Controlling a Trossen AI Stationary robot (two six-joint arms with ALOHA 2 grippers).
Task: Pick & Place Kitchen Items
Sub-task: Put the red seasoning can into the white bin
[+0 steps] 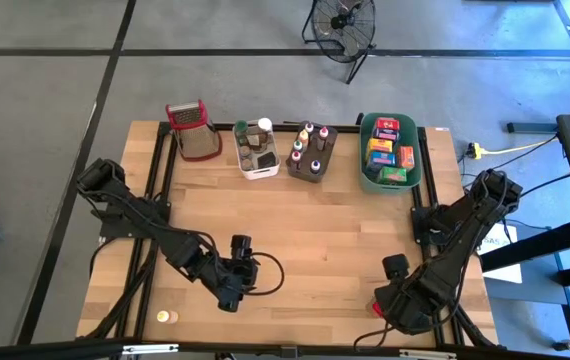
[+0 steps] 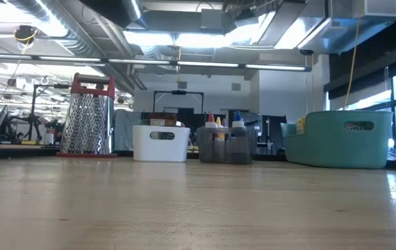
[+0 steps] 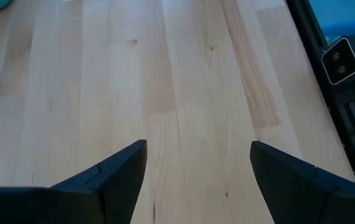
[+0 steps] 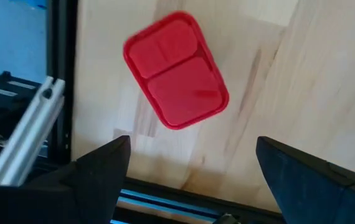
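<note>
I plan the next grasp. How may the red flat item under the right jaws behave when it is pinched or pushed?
The red tin lies flat on the table, so it probably slides, not rolls. Its rounded corners and smooth lid may slip between jaws. It looks rigid and probably light.

Along the table's point(image 1: 315, 230) far edge, left to right: grater point(image 1: 193, 130), tub of jars point(image 1: 257, 150), tub of bottles point(image 1: 311, 153), tub of food boxes point(image 1: 390, 152). Left gripper point(image 1: 233, 297) hangs over the near centre-left; a small jar point(image 1: 168, 317) lies nearer the left corner. Right gripper point(image 1: 383, 312) sits at the near right edge, with a flat tin point(image 4: 175, 69) on the table just ahead of it.
</note>
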